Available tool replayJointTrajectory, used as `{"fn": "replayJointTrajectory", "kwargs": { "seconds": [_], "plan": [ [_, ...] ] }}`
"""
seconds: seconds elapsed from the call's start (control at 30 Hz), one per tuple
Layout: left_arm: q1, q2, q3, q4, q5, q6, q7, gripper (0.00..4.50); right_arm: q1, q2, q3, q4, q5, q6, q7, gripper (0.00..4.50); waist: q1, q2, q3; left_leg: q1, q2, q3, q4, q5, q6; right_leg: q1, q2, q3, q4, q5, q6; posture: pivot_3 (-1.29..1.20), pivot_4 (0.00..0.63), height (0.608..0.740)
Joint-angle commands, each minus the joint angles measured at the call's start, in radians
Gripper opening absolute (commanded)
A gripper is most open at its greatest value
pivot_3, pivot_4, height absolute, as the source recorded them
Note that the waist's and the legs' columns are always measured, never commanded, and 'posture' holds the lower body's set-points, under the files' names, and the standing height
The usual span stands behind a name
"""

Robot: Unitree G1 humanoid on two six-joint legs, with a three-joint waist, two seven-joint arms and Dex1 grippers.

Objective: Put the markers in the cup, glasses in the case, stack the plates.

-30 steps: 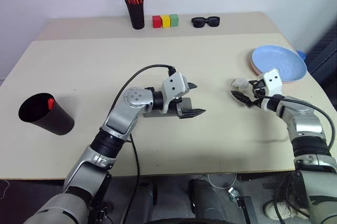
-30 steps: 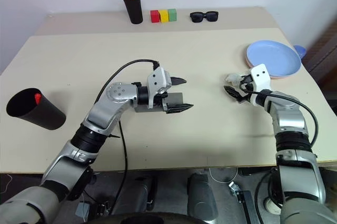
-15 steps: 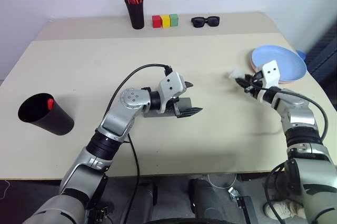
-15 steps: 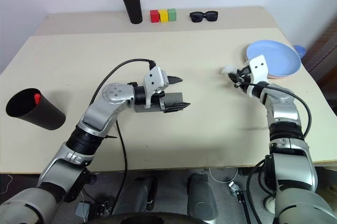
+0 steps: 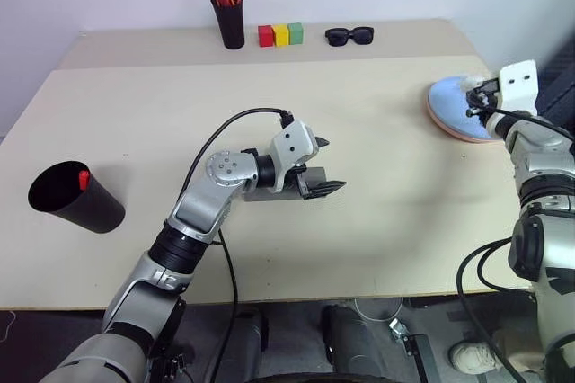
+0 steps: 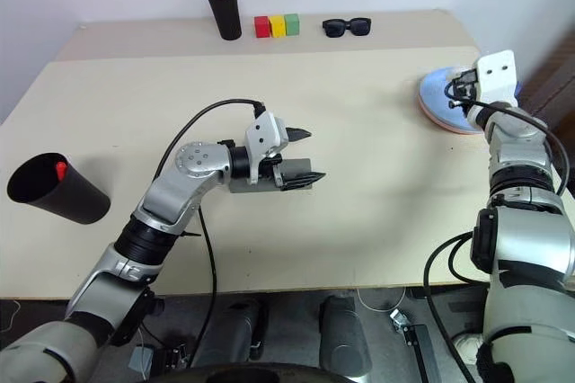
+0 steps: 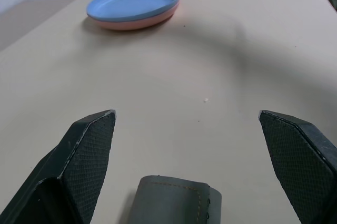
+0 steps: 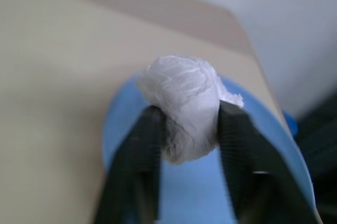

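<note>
The plates sit stacked, blue on pink, at the tabletop's right edge, and over them the right tool pinches a crumpled white wad. Judging by this, the wad is being cleared; release comes next. The left tool, spread wide and empty, hovers mid-tabletop over the grey case. The cup stands near the left edge.

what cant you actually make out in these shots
- Case: in the head views the left gripper and forearm cover most of it, and the wrist view's edge cuts it off; lid state and contents unclear.
- Cup: a red cap shows at the mouth; the rest of its inside is too dark.
- Pink plate: just a rim under the blue plate.
- White wad clamped in the right gripper: material unclear.
</note>
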Motion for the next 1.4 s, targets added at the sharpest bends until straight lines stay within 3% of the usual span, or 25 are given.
{"fn": "replayJointTrajectory", "kwargs": {
  "seconds": [0.03, 0.1, 0.3, 0.37, 0.43, 0.57, 0.67, 0.8, 0.93, 1.13, 1.4],
  "plan": [
    [0.003, 0.004, 0.034, -0.044, 0.000, -0.003, 0.017, 4.50, -0.041, -0.018, 0.002, -0.003, -0.024, -0.028, -0.024, 3.39, -0.004, 0.000, 0.000, 0.000, 0.000, 0.000, 0.000, 0.000, 0.000, 0.000, 0.000, 0.000, 0.000, 0.000, 0.000, 0.00, 0.150, 0.740],
    [0.004, 0.005, 0.037, -0.043, 0.005, -0.011, 0.027, 4.50, -0.036, -0.014, -0.004, -0.003, -0.026, -0.040, -0.045, 4.37, -0.010, 0.000, 0.000, 0.000, 0.000, 0.000, 0.000, 0.000, 0.000, 0.000, 0.000, 0.000, 0.000, 0.000, 0.000, 0.00, 0.150, 0.740],
    [0.031, -0.052, 0.108, -0.008, 0.017, -0.169, 0.149, 4.50, -0.002, -0.010, -0.056, -0.052, 0.028, -0.117, -0.003, 4.45, -0.017, 0.000, 0.000, 0.000, 0.000, 0.000, 0.000, 0.000, 0.000, 0.000, 0.000, 0.000, 0.000, 0.000, 0.000, 0.00, 0.150, 0.740],
    [0.046, -0.077, 0.141, 0.036, 0.094, -0.324, 0.272, 4.50, 0.031, 0.002, -0.093, -0.102, 0.084, -0.145, 0.077, 4.45, -0.016, 0.000, 0.000, 0.000, 0.000, 0.000, 0.000, 0.000, 0.000, 0.000, 0.000, 0.000, -0.001, 0.000, 0.000, 0.00, 0.150, 0.740],
    [0.072, -0.072, 0.163, 0.028, 0.051, -0.326, 0.234, 4.50, 0.111, 0.022, -0.117, -0.226, 0.152, -0.150, 0.193, 4.45, -0.015, 0.000, 0.000, 0.000, 0.000, 0.000, 0.000, 0.000, 0.000, 0.000, 0.000, 0.000, -0.001, 0.000, 0.000, 0.00, 0.150, 0.740],
    [0.145, -0.072, 0.259, -0.046, -0.128, -0.259, 0.175, 4.50, 0.503, 0.068, -0.131, -0.804, 0.342, 0.026, 0.361, 4.45, -0.006, 0.000, 0.000, 0.000, 0.001, -0.001, -0.001, 0.000, 0.001, 0.001, 0.000, -0.001, -0.002, 0.000, 0.000, 0.00, 0.150, 0.740],
    [0.216, -0.054, 0.270, -0.111, -0.149, -0.256, 0.160, 4.50, 0.696, 0.070, -0.151, -1.084, 0.401, 0.165, 0.336, 4.45, 0.006, 0.001, 0.000, -0.001, 0.001, -0.003, 0.000, -0.002, 0.003, -0.001, 0.000, 0.000, -0.001, 0.000, 0.001, 0.00, 0.150, 0.740],
    [0.429, -0.025, 0.341, -0.277, -0.196, -0.264, 0.182, 4.50, 1.005, 0.051, -0.242, -1.473, 0.461, 0.282, 0.314, 4.45, 0.014, 0.005, -0.001, 0.000, 0.000, -0.001, 0.002, -0.002, 0.003, 0.001, -0.002, 0.002, -0.001, 0.001, 0.002, 0.00, 0.150, 0.740],
    [0.568, 0.062, 0.402, -0.387, -0.281, -0.199, 0.135, 4.50, 1.201, 0.046, -0.323, -1.697, 0.532, 0.386, 0.306, 4.45, 0.017, 0.004, -0.001, 0.001, 0.003, -0.001, 0.002, -0.002, 0.003, 0.003, 0.000, 0.001, -0.003, 0.000, -0.003, 0.00, 0.150, 0.740],
    [0.735, 0.142, 0.516, -0.474, -0.360, -0.189, 0.116, 4.50, 1.390, 0.079, -0.387, -1.859, 0.573, 0.451, 0.286, 4.45, 0.019, 0.005, -0.002, 0.002, 0.007, -0.002, 0.003, -0.002, 0.003, 0.006, 0.002, 0.001, -0.008, -0.001, -0.004, 0.00, 0.150, 0.740],
    [0.736, 0.151, 0.559, -0.392, -0.279, -0.253, 0.164, 4.50, 1.443, 0.093, -0.415, -1.709, 0.497, 0.355, 0.320, 4.45, 0.027, 0.003, -0.002, 0.001, 0.006, 0.001, 0.003, -0.002, 0.003, 0.006, 0.002, 0.001, -0.010, -0.001, -0.004, 0.00, 0.150, 0.740]
  ]
}}
